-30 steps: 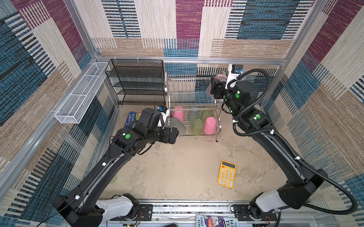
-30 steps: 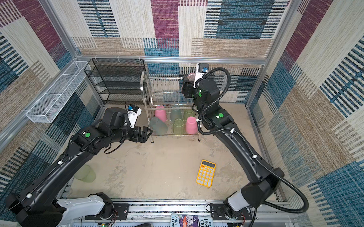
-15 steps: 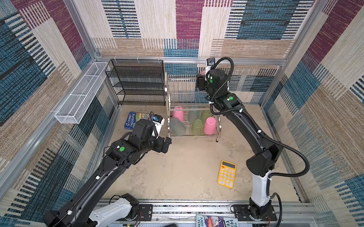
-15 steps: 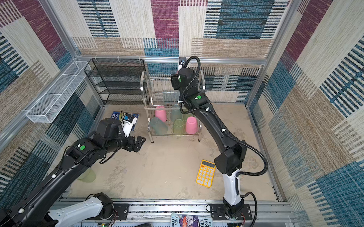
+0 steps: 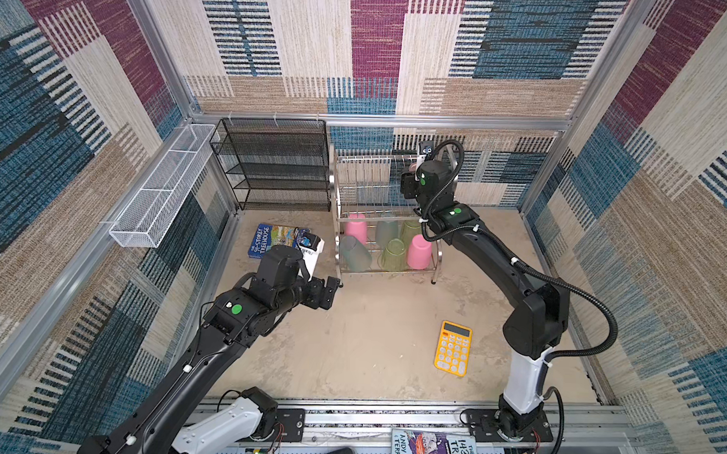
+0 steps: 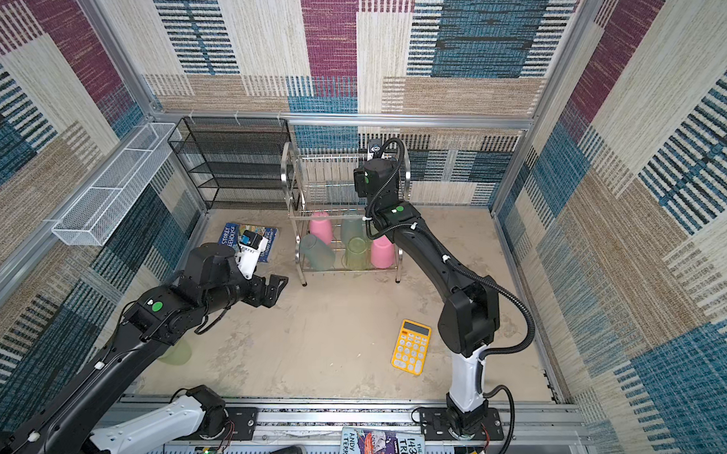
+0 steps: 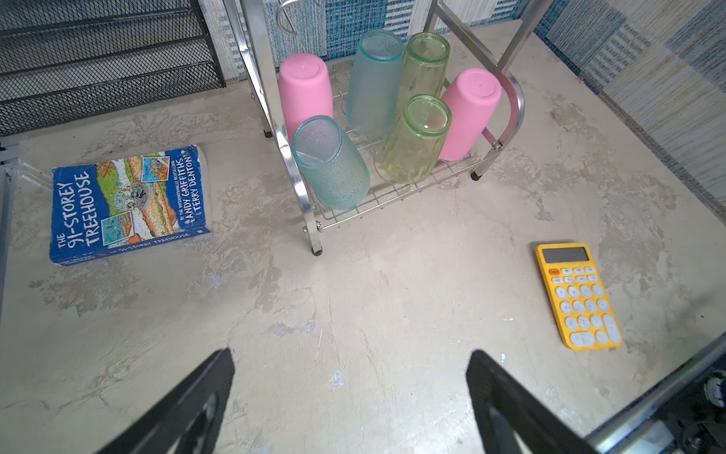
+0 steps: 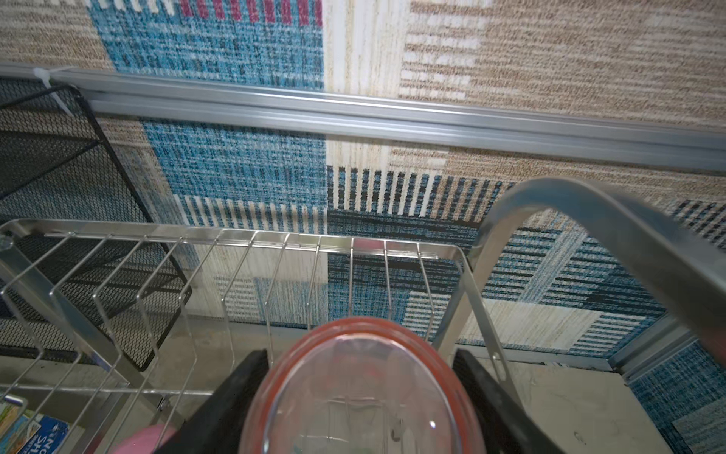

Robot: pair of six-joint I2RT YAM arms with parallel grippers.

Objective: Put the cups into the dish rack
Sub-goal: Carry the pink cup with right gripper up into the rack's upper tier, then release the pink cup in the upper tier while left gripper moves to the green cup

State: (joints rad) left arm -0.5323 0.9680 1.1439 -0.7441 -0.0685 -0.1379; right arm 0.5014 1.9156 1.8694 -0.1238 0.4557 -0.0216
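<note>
Starting nearest me, the left jaws hang wide and empty over bare desk point(image 7: 353, 283), with one green cup point(image 6: 175, 351) loose on the desk beneath that arm and the yellow calculator point(image 6: 411, 346) toward the right arm's base. Farther in, six cups point(image 7: 416, 137) sit on the lower tier of the dish rack point(image 7: 517, 103). Farthest, the right jaws clamp the salmon cup point(image 8: 359, 393) at the upper tier point(image 8: 251, 238), so I judge this the placing step: next I must lower it among the wires, minding the curved side frame point(image 8: 589, 220) close beside it. The desk's open middle leaves the left arm room to fetch the stray.
</note>
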